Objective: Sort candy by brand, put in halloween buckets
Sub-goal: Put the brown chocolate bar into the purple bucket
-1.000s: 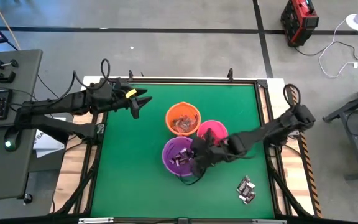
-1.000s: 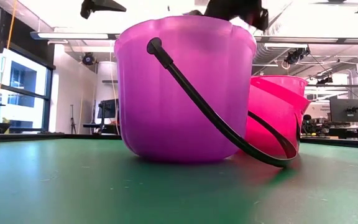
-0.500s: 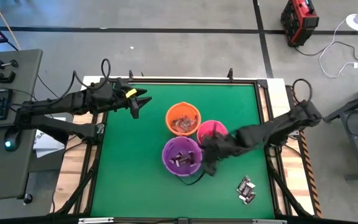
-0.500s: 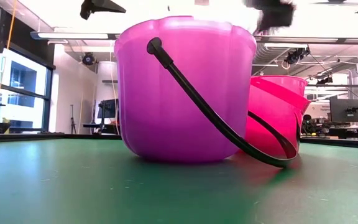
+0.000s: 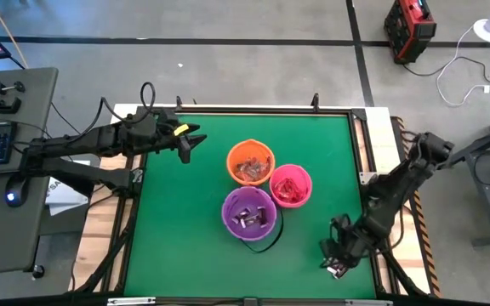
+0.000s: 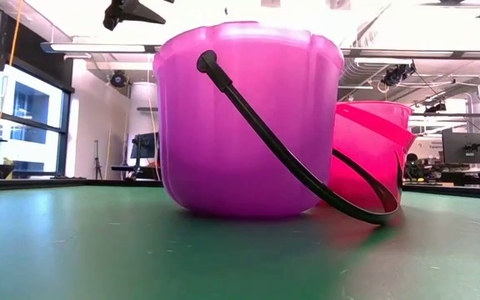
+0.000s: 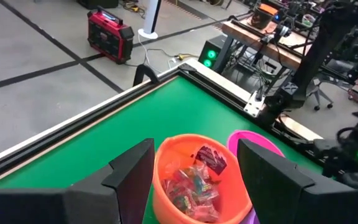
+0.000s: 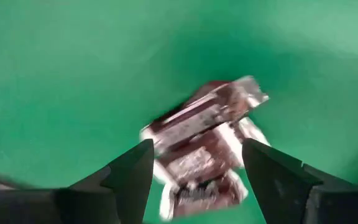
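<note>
The right gripper (image 5: 337,262) hangs over the last loose candy (image 8: 204,140) near the front right corner of the green counter (image 5: 185,221), its jaws spread wide either side of the small heap of dark brown and silver wrappers. The wrist view shows the wrappers lying between the two fingers with nothing clamped, a stance that suits a straight drop onto the pile.

The three buckets stand bunched at the middle of the counter so that each lies within an easy swing of either arm. The orange bucket (image 5: 250,162) sits nearest the back edge, the pink bucket (image 5: 290,185) just beside it toward the right edge, and the purple bucket (image 5: 248,213) in front of both, its thin black handle (image 6: 290,154) flopped down onto the counter. All three already hold candy; the purple one carries dark, silvery pieces, which appears to make it the home for the heap now under the right gripper.

The left gripper (image 5: 185,143) waits above the back left part of the counter, well apart from the buckets, jaws open and empty, its wrist camera looking down into the orange bucket. Sorting looks nearly done, with only this one cluster left outside the pails.
</note>
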